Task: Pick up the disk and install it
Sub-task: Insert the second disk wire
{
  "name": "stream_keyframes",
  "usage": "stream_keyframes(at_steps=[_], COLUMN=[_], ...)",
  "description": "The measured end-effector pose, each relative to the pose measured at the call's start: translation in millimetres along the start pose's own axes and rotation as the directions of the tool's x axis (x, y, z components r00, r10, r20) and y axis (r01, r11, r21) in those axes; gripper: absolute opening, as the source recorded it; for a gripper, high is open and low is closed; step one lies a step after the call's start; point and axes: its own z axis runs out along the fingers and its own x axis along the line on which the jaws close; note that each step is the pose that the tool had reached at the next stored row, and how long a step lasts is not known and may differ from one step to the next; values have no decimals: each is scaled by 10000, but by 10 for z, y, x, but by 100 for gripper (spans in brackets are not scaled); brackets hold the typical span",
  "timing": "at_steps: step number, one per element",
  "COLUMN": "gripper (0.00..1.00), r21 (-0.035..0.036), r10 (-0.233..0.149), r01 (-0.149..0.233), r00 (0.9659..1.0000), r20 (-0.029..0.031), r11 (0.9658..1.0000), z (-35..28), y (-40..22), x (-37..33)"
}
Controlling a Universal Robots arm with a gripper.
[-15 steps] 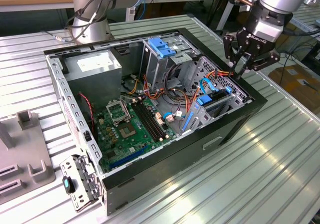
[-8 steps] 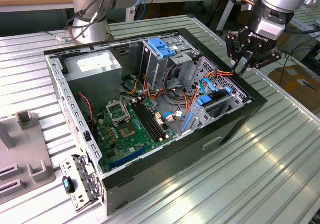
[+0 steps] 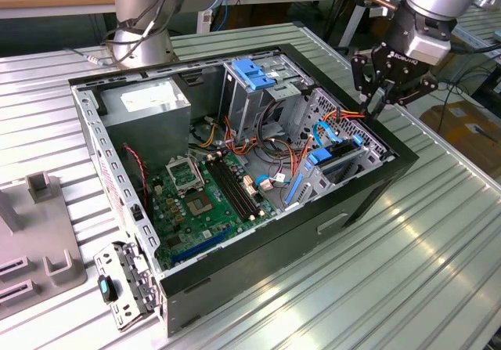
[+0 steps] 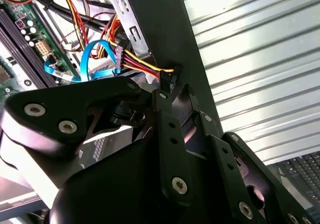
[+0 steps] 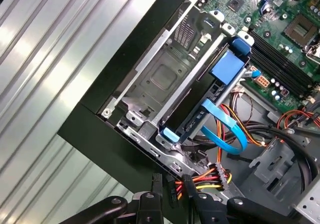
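At the corner of the open computer case (image 3: pixel 258 232) on the exterior view's right, the gripper (image 3: pixel 381 99) is held just above the case wall. Between its fingertips (image 5: pixel 172 186) a black plug on a bundle of red, yellow and black wires (image 5: pixel 205 176) is visible, but the jaws are part open, not clenched on it. The disk (image 5: pixel 200 111), with its blue rails, is seated in the bay inside the case, beside the looped blue cable (image 5: pixel 227 129).
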Motion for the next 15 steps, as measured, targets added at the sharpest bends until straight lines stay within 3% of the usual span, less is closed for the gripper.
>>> stream_keyframes(at_steps=[4, 15], gripper=[30, 30], r21=[11, 12], r10=[-351, -415], r01=[351, 415], r00=[9994, 9991], r20=[11, 12], r11=[9994, 9991], z=[16, 49], y=[-54, -86], x=[-4, -11])
